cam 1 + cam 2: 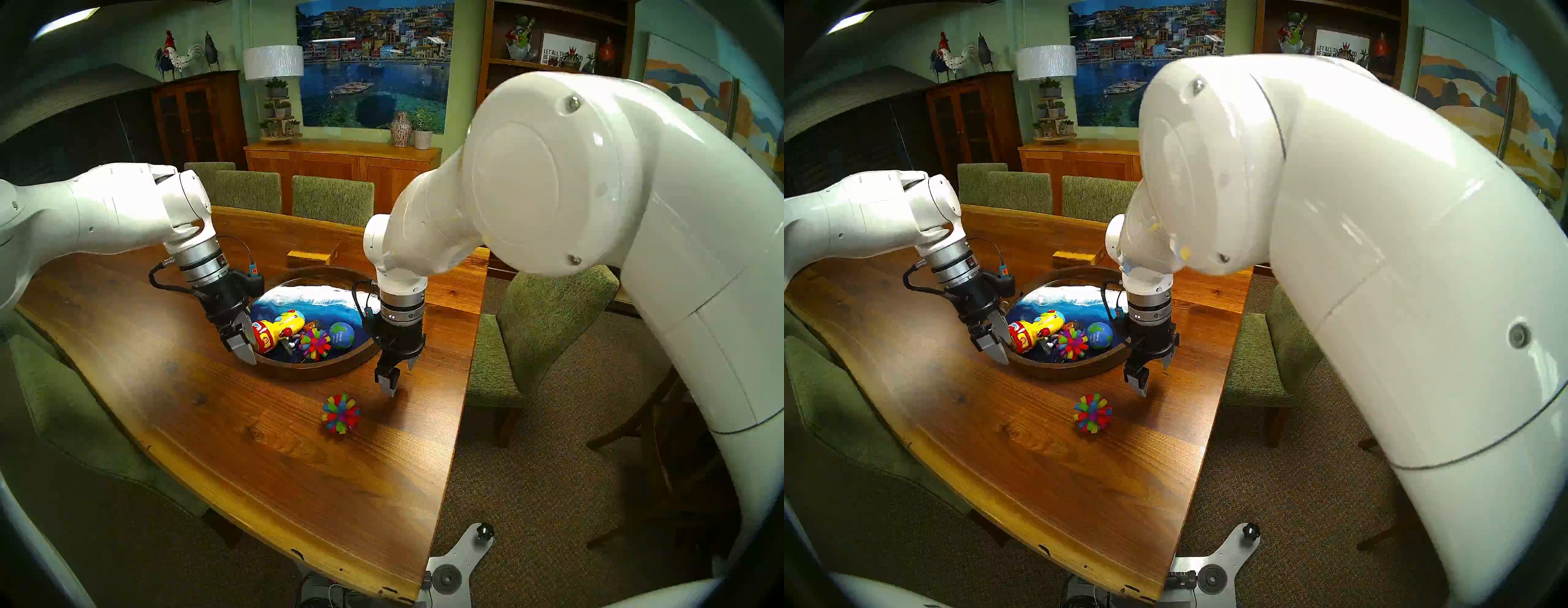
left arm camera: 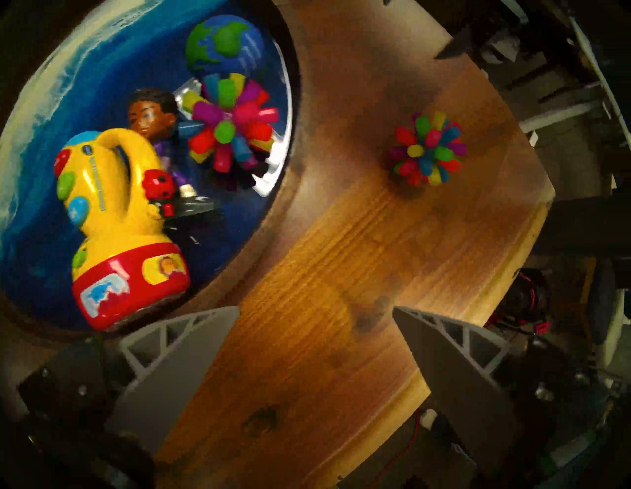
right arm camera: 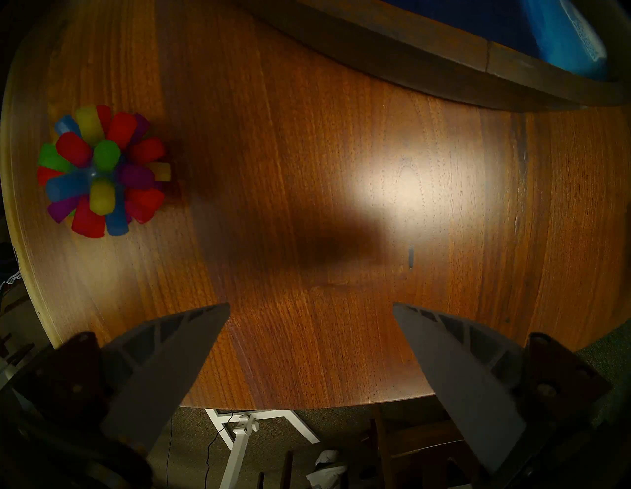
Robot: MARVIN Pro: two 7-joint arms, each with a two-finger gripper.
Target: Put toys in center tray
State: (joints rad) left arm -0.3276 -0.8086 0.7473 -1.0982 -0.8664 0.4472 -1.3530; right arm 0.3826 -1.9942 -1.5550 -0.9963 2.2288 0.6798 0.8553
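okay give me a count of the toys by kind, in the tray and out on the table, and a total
Spiky balls: 2, one in the tray, one on the table
Toy flashlight: 1, in the tray
Globe ball: 1, in the tray
Doll figure: 1, in the tray
Total: 5, with 4 inside the round tray

the tray (image 1: pixel 316 371) sits mid-table (image 1: pixel 203 424). in it lie the flashlight (image 1: pixel 278 331) at left, then the doll (image 1: pixel 297 335), a spiky ball (image 1: pixel 315 344) and the globe ball (image 1: pixel 342 335) at right. another spiky ball (image 1: pixel 340 413) lies on the table before the tray; a block (image 1: pixel 312 256) behind it.
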